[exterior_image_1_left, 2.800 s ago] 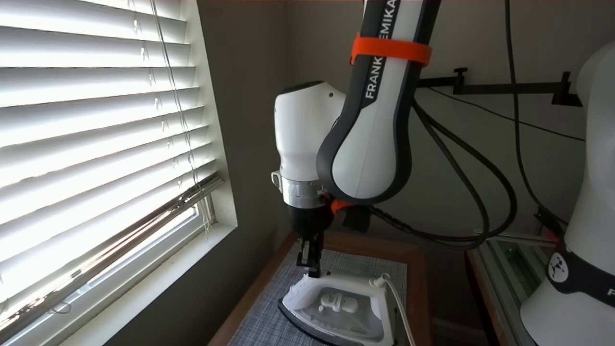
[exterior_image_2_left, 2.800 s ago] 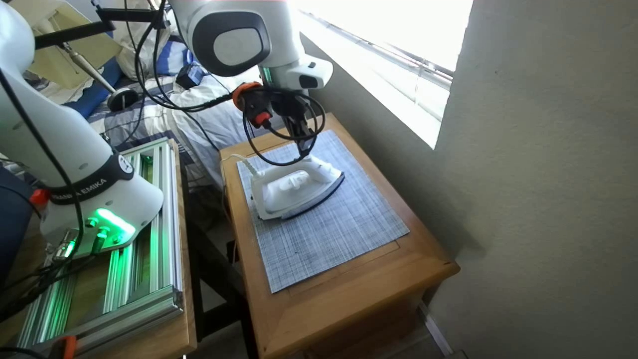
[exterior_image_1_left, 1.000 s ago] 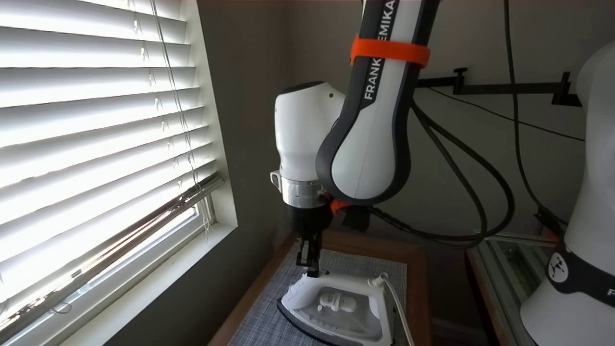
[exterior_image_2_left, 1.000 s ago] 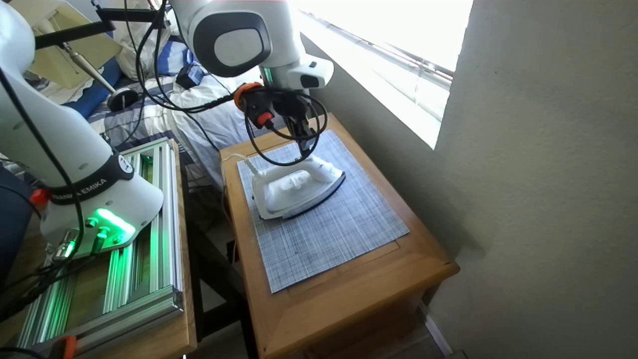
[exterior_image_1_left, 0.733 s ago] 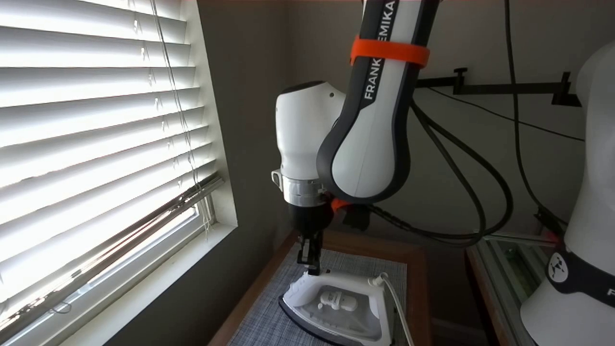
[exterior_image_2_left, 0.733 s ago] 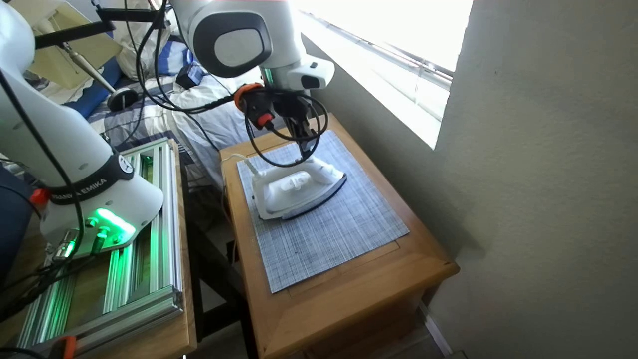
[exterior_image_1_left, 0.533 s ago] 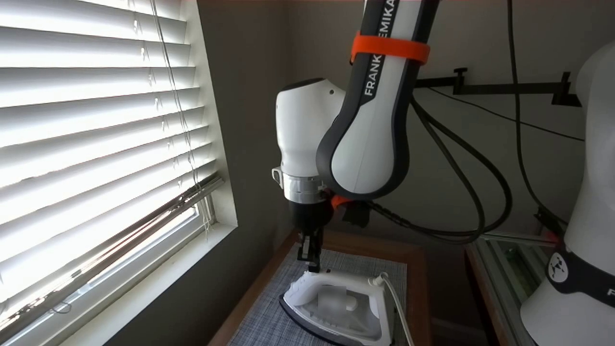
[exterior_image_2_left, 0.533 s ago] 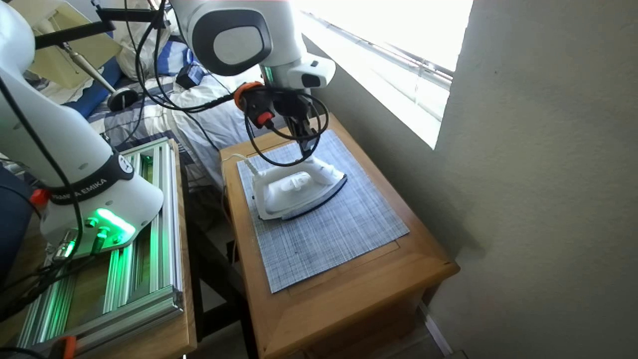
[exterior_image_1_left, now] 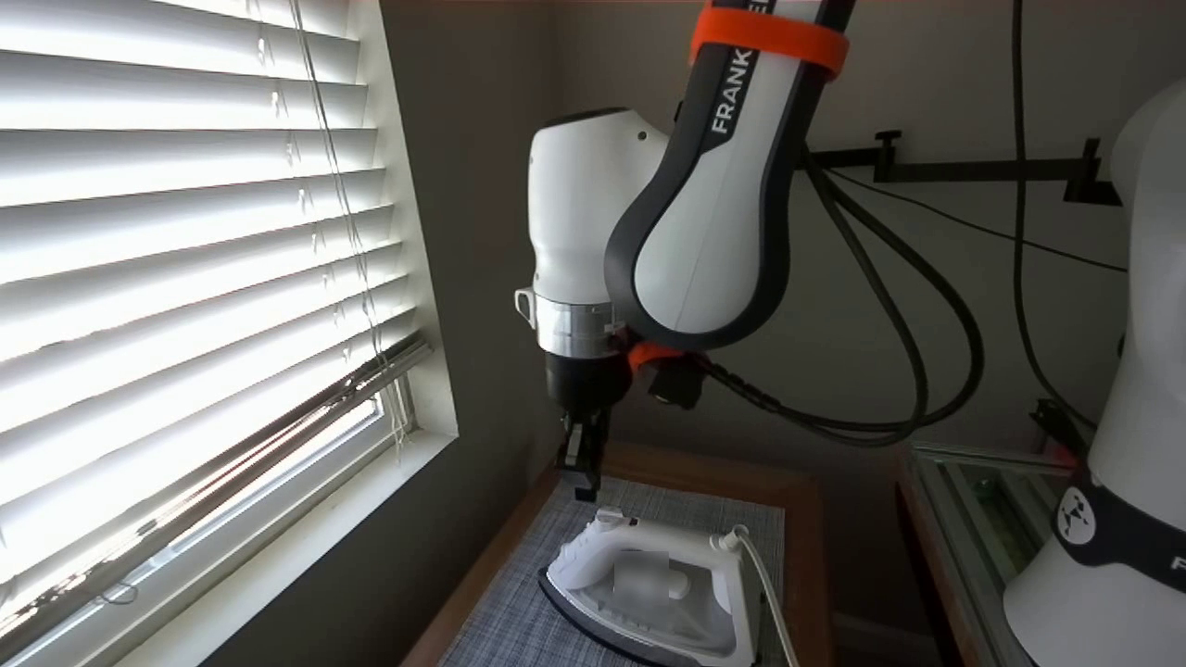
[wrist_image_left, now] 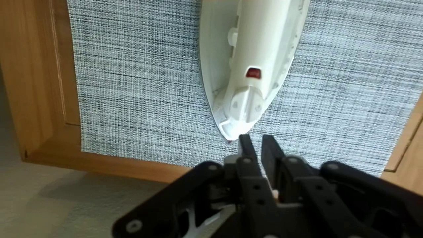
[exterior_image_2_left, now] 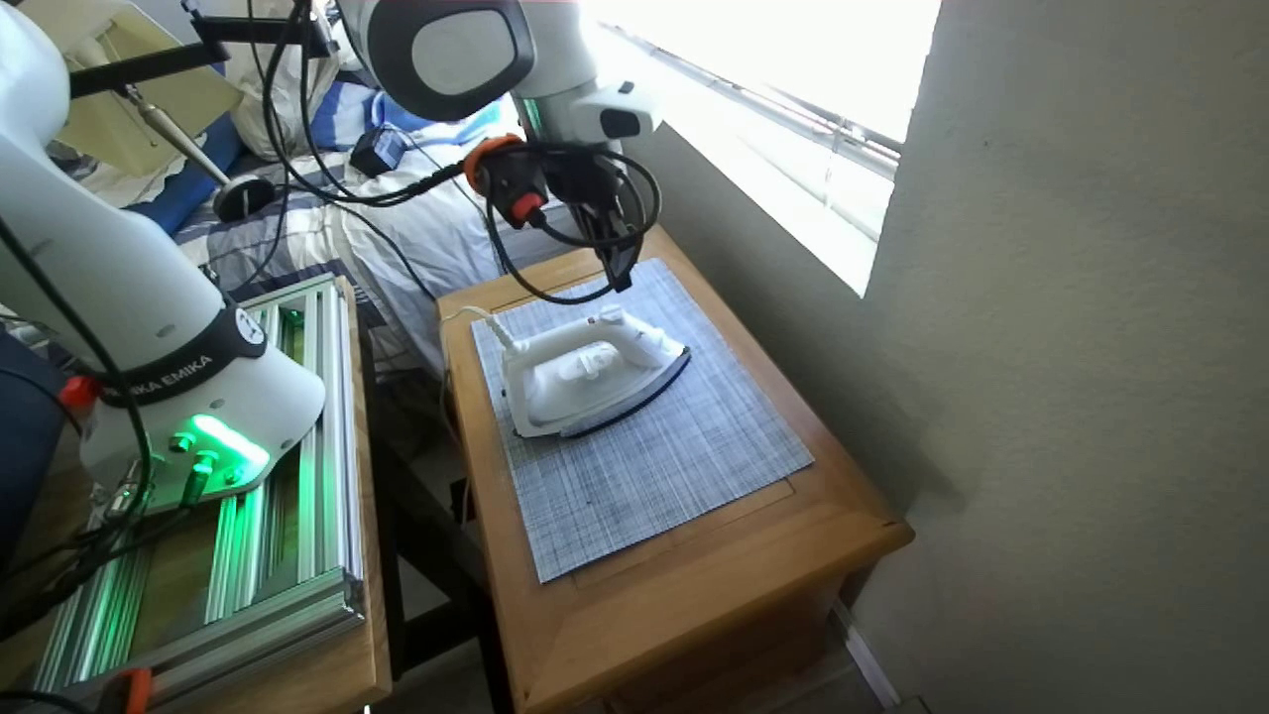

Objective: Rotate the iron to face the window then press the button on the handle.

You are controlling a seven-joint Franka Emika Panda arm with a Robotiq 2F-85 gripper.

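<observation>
The white iron (exterior_image_1_left: 681, 542) lies flat on its soleplate on a grey woven mat. Its pointed tip is toward the window in both exterior views; it also shows in an exterior view (exterior_image_2_left: 585, 372). The wrist view looks down on its handle (wrist_image_left: 261, 43), with a red button-like part (wrist_image_left: 253, 73) and a white ridged knob (wrist_image_left: 247, 104) near the tip; the iron's rear is cut off there. My gripper (wrist_image_left: 256, 138) has a narrow gap between its fingers, with nothing in it. In both exterior views the gripper (exterior_image_1_left: 586, 496) hangs above the iron's front, apart from it.
The mat (exterior_image_2_left: 674, 476) covers much of a wooden table (exterior_image_2_left: 714, 585). A window with blinds (exterior_image_1_left: 185, 232) and its sill stand beside the table. The iron's white cord (exterior_image_1_left: 769, 593) leaves the handle's rear. A black cable loop (exterior_image_2_left: 644, 198) hangs round my wrist.
My gripper has risen off the front of the handle, where its fingertips were at the knob, and shifted slightly toward the window. The knob now shows. The iron has shifted barely toward the window.
</observation>
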